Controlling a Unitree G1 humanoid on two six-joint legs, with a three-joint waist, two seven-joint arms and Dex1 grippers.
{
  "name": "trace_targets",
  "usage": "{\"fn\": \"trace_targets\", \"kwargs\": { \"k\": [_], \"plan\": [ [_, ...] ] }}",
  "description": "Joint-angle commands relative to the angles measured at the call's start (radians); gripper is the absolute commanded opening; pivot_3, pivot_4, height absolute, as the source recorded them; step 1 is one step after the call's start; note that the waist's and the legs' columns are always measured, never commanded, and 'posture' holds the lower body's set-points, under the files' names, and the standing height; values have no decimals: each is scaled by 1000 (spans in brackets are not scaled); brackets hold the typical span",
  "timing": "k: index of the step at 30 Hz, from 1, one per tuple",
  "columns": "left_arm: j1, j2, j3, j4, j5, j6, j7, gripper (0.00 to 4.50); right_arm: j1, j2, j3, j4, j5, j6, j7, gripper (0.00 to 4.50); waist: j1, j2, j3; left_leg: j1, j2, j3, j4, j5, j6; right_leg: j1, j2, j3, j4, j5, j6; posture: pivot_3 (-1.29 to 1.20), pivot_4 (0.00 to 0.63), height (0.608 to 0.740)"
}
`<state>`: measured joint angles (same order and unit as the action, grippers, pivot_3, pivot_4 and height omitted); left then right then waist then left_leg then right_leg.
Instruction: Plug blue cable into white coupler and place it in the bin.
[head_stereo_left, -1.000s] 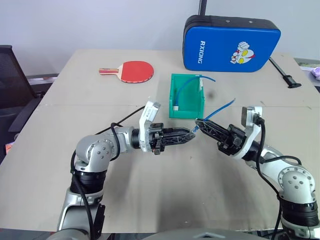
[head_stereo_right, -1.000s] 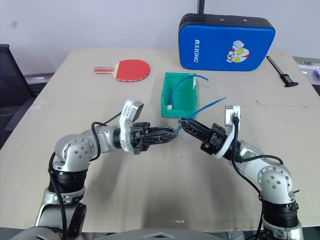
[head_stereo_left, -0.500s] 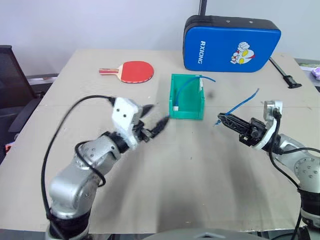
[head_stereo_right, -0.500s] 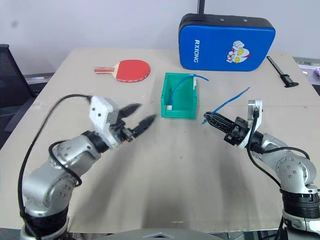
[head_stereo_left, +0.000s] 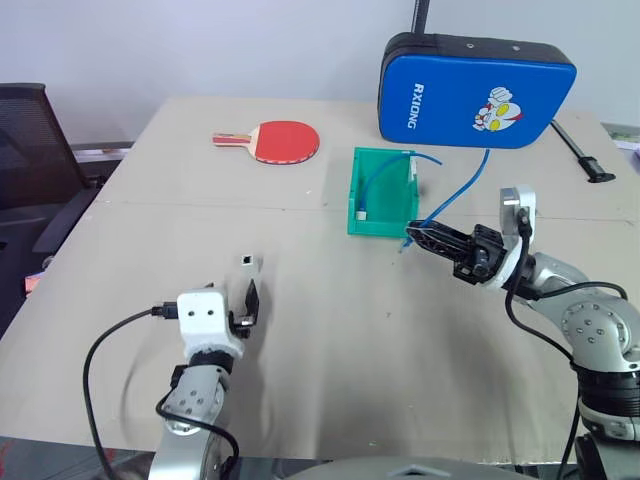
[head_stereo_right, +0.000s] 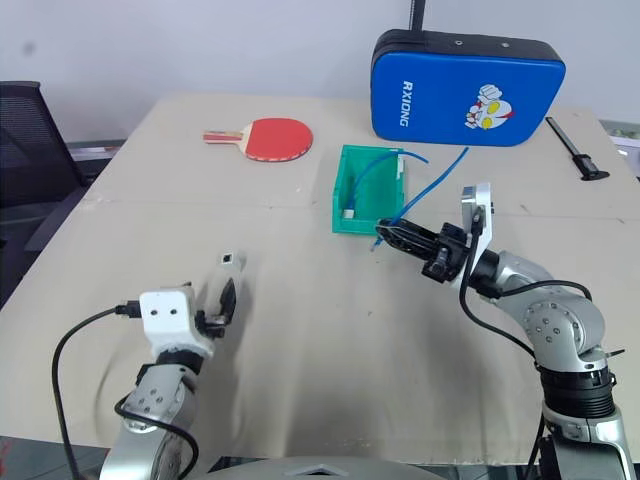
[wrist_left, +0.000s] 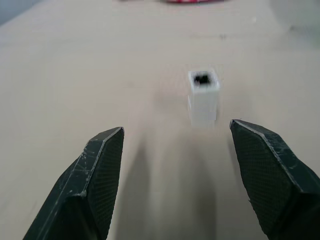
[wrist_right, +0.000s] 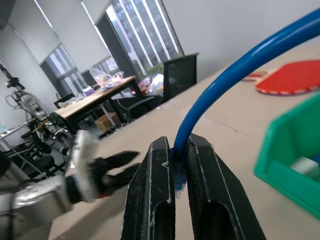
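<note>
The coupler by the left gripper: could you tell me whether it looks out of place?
Yes. The coupler sits loose on the table ahead of the open left gripper, its socket empty, while the right gripper pinches the cable over by the bin, well apart from it.

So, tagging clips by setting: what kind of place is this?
Probably an office or lab: tall windows, desks and an office chair stand behind the work table.
</note>
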<state>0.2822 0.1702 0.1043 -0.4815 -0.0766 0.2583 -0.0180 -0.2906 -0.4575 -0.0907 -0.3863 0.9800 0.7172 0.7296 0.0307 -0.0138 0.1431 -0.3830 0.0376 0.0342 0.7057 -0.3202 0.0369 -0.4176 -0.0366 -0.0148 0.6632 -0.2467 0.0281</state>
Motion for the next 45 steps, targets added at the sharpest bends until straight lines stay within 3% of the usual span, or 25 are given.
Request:
{"fn": "trace_targets", "kwargs": {
  "k": [1, 6, 9, 14, 23, 26, 32, 45],
  "plan": [
    [-72, 24, 15, 96, -11, -52, -48, 3455, 14, 19, 21, -90, -4, -19, -23, 0, -6, -1, 0, 0, 0, 0, 0, 0, 0, 0, 0, 0, 0, 0, 0, 0, 150, 681],
    [-160, 36, 55, 219, -40, -69, -78, 3455, 50, 37, 36, -127, -18, -31, -47, 0, -15, -1, 0, -1, 0, -2, 0, 0, 0, 0, -2, -1, -1, 0, 1, 0, 150, 681],
    [-170, 35, 45, 236, -35, -79, -92, 2723, 58, 43, 37, -141, -17, -31, -60, 0, -17, -1, -1, -1, 0, -2, -1, 0, 0, 0, -5, -1, 0, 0, 0, 0, 150, 681],
    [-149, 43, -3, 246, 5, -118, -121, 363, 57, 38, 45, -152, -51, -43, -79, 0, -17, -1, -1, 0, 0, -2, -1, 0, 0, 0, -5, -1, 1, 0, 0, 0, 150, 681],
    [-269, 45, -104, 158, 51, -132, -159, 376, -89, 110, 210, -83, -386, -244, -127, 0, -16, -1, -1, 0, 0, -2, 0, 0, 0, 0, -2, -2, 1, 0, 0, 0, 150, 681],
    [-397, 35, -193, 134, 100, -105, -178, 376, -188, 190, 313, 39, -576, -414, -148, 0, -17, -1, -1, 0, 0, -2, 0, 0, -1, 0, -1, -3, 1, 0, 0, 0, 150, 681],
    [-520, 6, -263, 132, 142, -65, -178, 376, -238, 256, 373, 169, -741, -580, -158, 0, -18, -1, -1, -2, 0, -1, -1, 3, -6, -2, -1, -4, 0, 0, 1, 0, 150, 681],
    [-529, 8, -279, 125, 161, -56, -202, 376, -252, 284, 372, 221, -866, -654, -181, 0, -18, -1, -1, -7, 0, -2, 0, 3, -6, -7, -1, -6, 2, 0, 1, 0, 150, 681]
  ]
}}
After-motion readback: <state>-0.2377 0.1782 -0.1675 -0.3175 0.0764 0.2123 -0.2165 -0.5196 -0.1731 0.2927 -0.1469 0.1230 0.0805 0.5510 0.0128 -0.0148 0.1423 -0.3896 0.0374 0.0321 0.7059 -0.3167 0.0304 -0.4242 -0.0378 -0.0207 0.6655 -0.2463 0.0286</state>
